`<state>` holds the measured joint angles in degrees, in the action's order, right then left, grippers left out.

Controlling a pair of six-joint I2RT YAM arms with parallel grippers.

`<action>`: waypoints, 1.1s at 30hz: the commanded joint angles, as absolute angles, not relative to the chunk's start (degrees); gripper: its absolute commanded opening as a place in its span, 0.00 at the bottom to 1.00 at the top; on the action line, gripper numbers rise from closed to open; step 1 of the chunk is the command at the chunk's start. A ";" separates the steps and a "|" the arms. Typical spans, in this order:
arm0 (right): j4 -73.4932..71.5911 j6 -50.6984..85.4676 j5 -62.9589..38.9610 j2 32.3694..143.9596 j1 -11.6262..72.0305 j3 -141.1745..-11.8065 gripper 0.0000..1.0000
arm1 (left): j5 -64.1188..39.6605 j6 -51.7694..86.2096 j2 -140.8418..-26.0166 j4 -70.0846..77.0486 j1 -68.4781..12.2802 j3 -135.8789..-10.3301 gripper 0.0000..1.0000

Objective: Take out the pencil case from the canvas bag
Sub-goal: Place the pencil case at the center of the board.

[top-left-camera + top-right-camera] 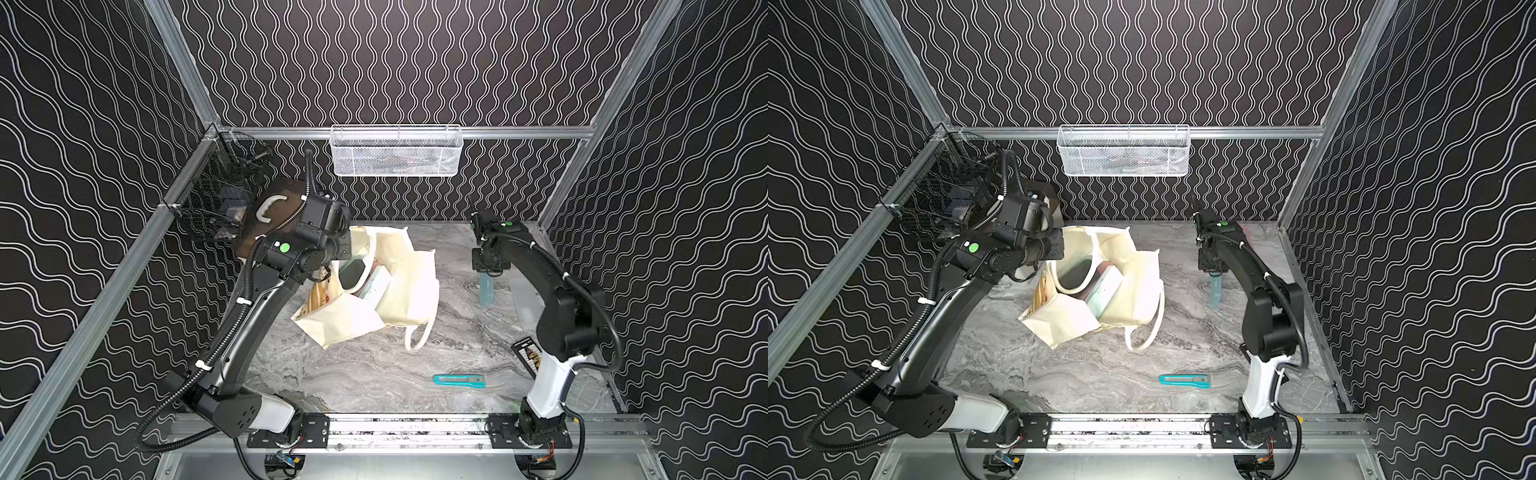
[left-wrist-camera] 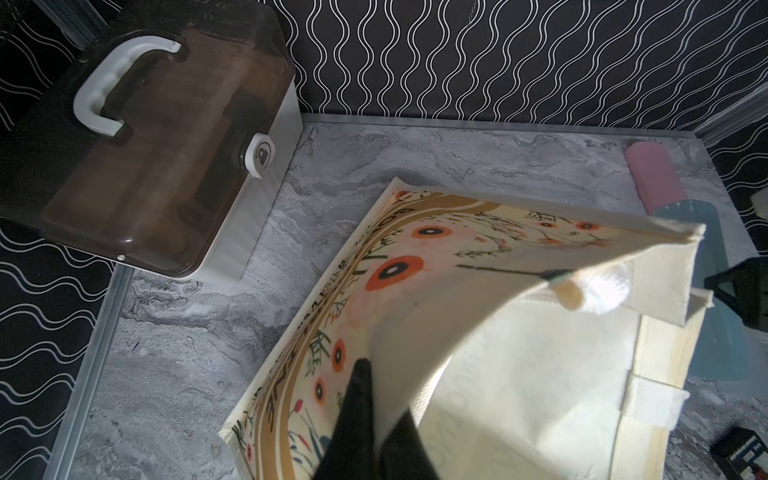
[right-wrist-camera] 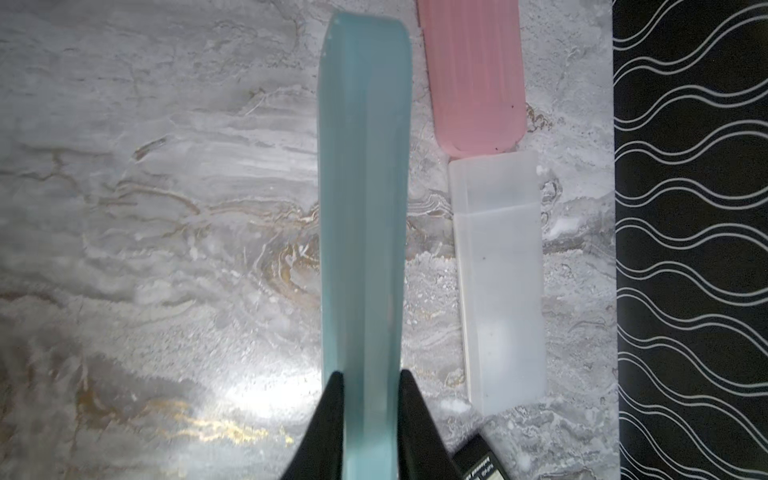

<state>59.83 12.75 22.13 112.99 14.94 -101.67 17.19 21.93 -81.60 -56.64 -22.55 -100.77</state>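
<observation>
Pinching the printed edge of the canvas bag (image 2: pixel 519 365), the left gripper (image 2: pixel 384 390) has its fingers pressed together on the cloth and holds that side raised. In both top views the wrist hides those fingers. The bag (image 1: pixel 407 286) lies open at the middle of the table (image 1: pixel 374 374); a dark thing and a pale box show inside, too unclear to name.

The right gripper (image 3: pixel 370 374) clamps the pale blue pencil case (image 3: pixel 361 187) near one end, and that end is cut off at the bottom edge of the right wrist view. The case (image 1: pixel 487 291) sits outside the bag, at the right of the frame and well apart from it. Its long axis runs from the gripper toward the lower frame, free end lowest. Whether it touches the table I cannot tell. A pink case (image 3: pixel 469 75) and a clear case (image 3: pixel 498 282) lie just beside it.
</observation>
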 commanded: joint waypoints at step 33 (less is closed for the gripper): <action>70.42 0.77 33.56 144.80 15.72 -138.76 0.37 | 19.97 19.94 -79.76 -54.45 -22.15 -99.77 0.00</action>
<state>69.36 -0.49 39.07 146.39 15.35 -138.47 18.46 19.55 -80.31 -56.66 -22.39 -99.42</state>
